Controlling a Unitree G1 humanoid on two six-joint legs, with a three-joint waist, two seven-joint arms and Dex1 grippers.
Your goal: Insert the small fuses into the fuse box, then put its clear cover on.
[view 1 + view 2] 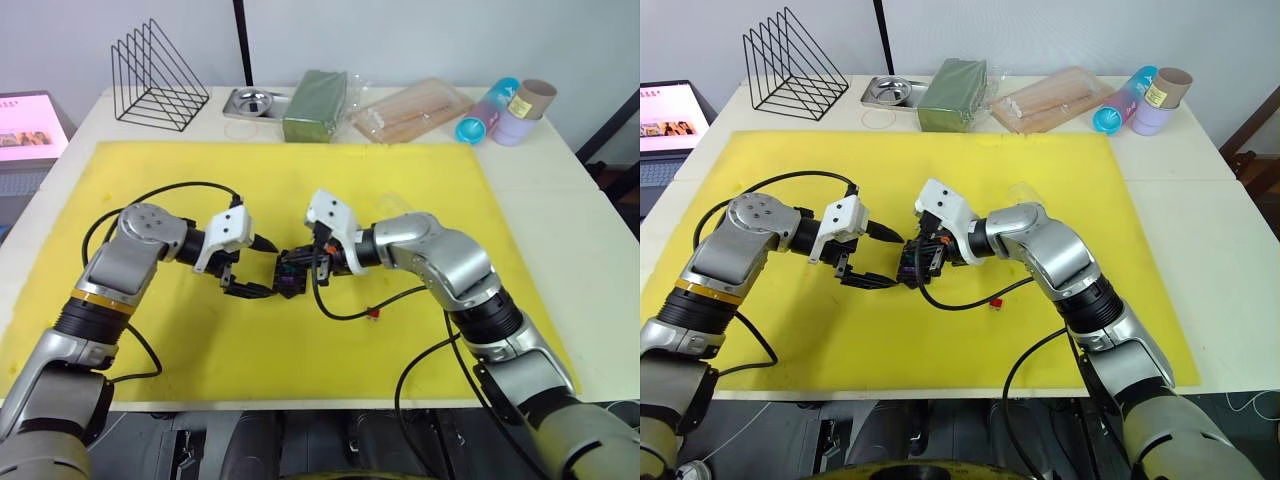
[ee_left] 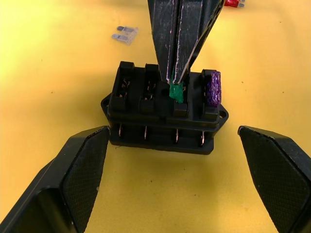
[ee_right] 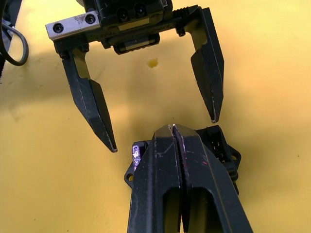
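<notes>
The fuse box (image 2: 165,109) sits on the yellow mat (image 1: 420,200), near the middle, between the two grippers. The right gripper (image 2: 176,80) comes down on top of the box. Its two black fingers are pressed together on the green fuse (image 2: 176,92) and pinch it by its top. The green fuse stands up straight, with its bottom end at the third slot in the box's row. The purple fuse (image 2: 213,88) stands in the end slot right beside it.

The left gripper (image 3: 163,133) is spread wide. One finger is on each side of the box, and neither one touches it. The box's long side runs from one left finger across to the other.

The pale fuse (image 2: 125,35) lies flat on the mat to the right of the box. The red fuse (image 1: 374,313) lies on the mat near the right arm's cable (image 1: 350,312).
</notes>
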